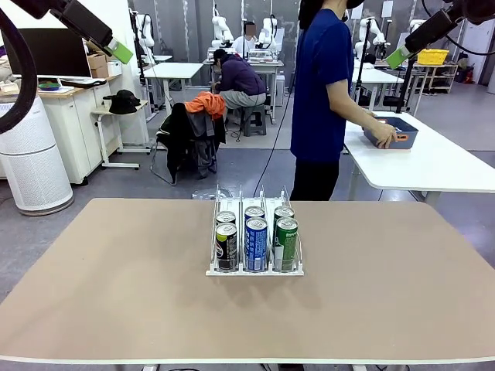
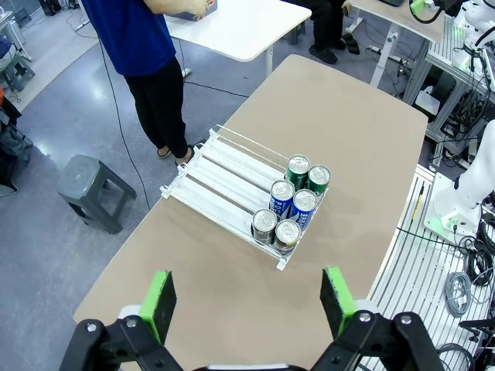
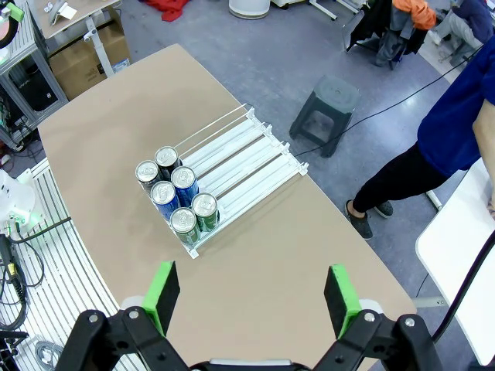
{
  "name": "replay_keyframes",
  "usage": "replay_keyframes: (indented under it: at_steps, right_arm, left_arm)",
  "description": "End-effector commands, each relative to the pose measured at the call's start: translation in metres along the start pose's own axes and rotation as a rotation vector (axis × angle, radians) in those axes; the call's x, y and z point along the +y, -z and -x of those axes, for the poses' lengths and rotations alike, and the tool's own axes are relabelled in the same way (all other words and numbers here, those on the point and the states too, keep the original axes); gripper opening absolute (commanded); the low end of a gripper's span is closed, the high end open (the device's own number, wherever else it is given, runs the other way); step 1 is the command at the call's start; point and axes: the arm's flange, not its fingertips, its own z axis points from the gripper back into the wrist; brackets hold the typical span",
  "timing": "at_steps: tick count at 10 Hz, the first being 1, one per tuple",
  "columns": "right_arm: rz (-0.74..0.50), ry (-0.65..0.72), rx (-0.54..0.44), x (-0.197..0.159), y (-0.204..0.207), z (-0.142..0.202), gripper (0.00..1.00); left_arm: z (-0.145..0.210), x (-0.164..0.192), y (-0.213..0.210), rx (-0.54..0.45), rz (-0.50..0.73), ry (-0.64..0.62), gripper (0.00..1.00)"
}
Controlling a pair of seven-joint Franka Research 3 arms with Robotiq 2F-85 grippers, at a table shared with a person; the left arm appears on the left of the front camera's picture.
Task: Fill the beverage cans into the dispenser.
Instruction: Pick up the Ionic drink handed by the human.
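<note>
The dispenser [image 1: 254, 267] stands in the middle of the tan table [image 1: 116, 294]. Its front end holds two black cans [image 1: 226, 246] in the left lane, two blue cans [image 1: 256, 243] in the middle and two green cans [image 1: 286, 243] on the right. The back halves of the lanes are bare. My left gripper [image 1: 117, 49] hangs high at the upper left, and my right gripper [image 1: 399, 56] high at the upper right. In the wrist views, the left gripper [image 2: 247, 300] and the right gripper [image 3: 251, 296] are open and hold nothing, far above the dispenser [image 2: 220, 174] [image 3: 240, 154].
A person in a blue shirt [image 1: 321, 85] stands at the table's far edge, turned to a white side table [image 1: 433, 166], with a hand on a blue-grey tub [image 1: 393, 131]. A grey stool [image 2: 93, 189] [image 3: 329, 108] sits on the floor beyond the far edge.
</note>
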Motion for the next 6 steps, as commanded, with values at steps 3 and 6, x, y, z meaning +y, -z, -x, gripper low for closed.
replay_keyframes:
  at_steps: [3, 6]
  right_arm:
    - [0.0, 0.001, 0.001, 0.0007, 0.0006, 0.0004, 1.0]
    - [0.0, 0.001, 0.001, 0.0007, 0.0006, 0.0004, 1.0]
  left_arm:
    - [0.0003, 0.0007, 0.0002, 0.002, -0.002, -0.012, 1.0]
    - [0.0003, 0.0007, 0.0002, 0.002, -0.002, -0.012, 1.0]
